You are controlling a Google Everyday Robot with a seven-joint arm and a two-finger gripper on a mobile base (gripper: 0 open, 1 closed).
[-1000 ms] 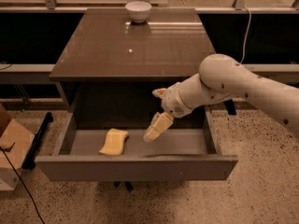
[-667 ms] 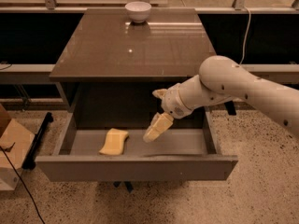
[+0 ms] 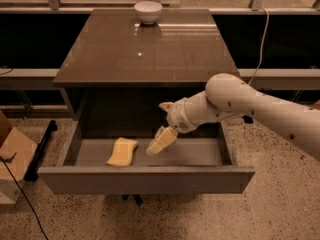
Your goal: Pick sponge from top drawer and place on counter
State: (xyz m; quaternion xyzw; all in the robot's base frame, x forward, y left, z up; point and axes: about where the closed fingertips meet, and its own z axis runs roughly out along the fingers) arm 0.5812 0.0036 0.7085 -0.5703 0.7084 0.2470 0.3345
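The fingers (image 3: 162, 139) of the gripper (image 3: 150, 151) were wide open with nothing between them, angled down and to the left inside the open top drawer (image 3: 145, 180). Compared with a second before, I saw they had crept a little lower and a little further toward the drawer's left side, while the arm (image 3: 260, 106) reached in from the drawer's right. The sponge (image 3: 122, 151) had not stirred: it lay flat on the drawer floor, left of centre and near the front panel, with the fingertips just beside its right edge and, as far as I could judge, not yet touching it. To me that meant the approach was under way but no grasp had begun. By my reckoning the fingers were already open to straddle the pad, and a soft, light piece like that might get nudged along the floor if they came down shut. The tabletop (image 3: 150, 54) above the drawer carried only a white bowl (image 3: 148, 11) at its far edge, so I judged the placing step was all still ahead.
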